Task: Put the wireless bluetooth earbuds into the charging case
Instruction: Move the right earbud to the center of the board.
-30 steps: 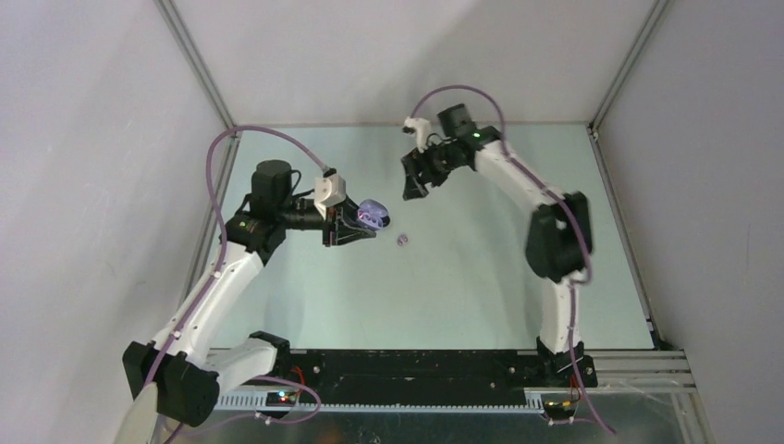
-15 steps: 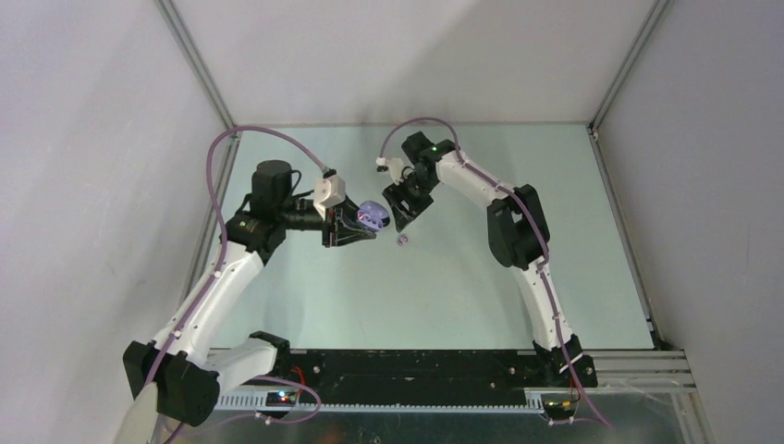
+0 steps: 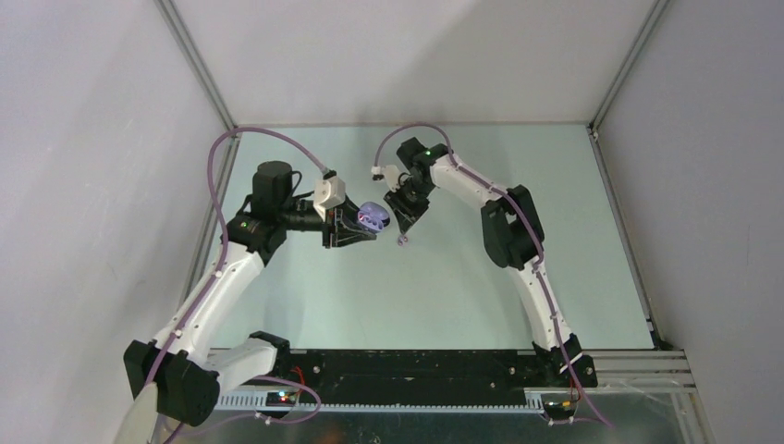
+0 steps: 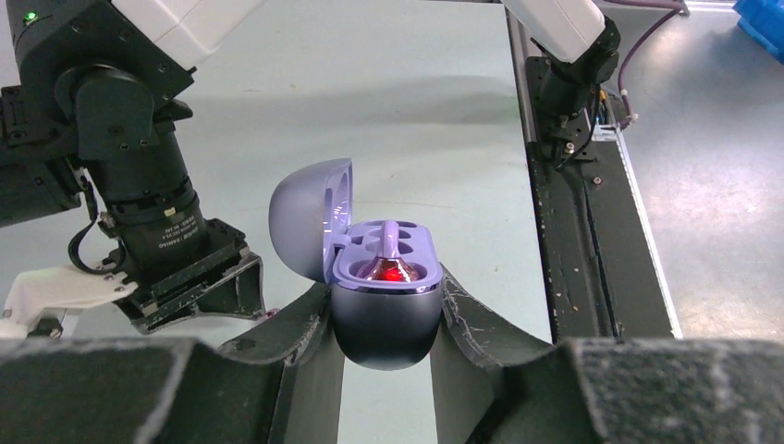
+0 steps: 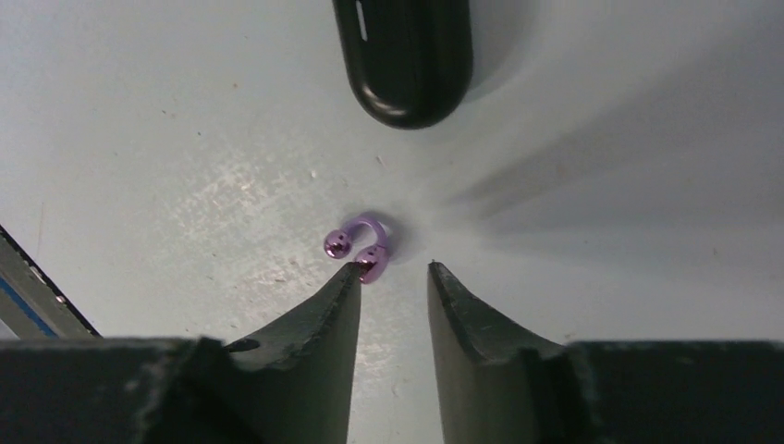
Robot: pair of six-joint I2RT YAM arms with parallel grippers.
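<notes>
Lilac, glossy, hook-shaped earbud (image 5: 359,245) lies on the table (image 5: 166,120); right gripper (image 5: 395,270) has descended to it, jaws narrowed yet apart, one tip against it. Left gripper (image 4: 384,301) clamps the open charging case (image 4: 384,324)

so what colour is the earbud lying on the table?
The earbud is shiny metallic purple, clearest in the right wrist view.

Pale green table (image 3: 444,277); plain white walls (image 3: 92,139); aluminium corner posts (image 3: 199,65).
</notes>
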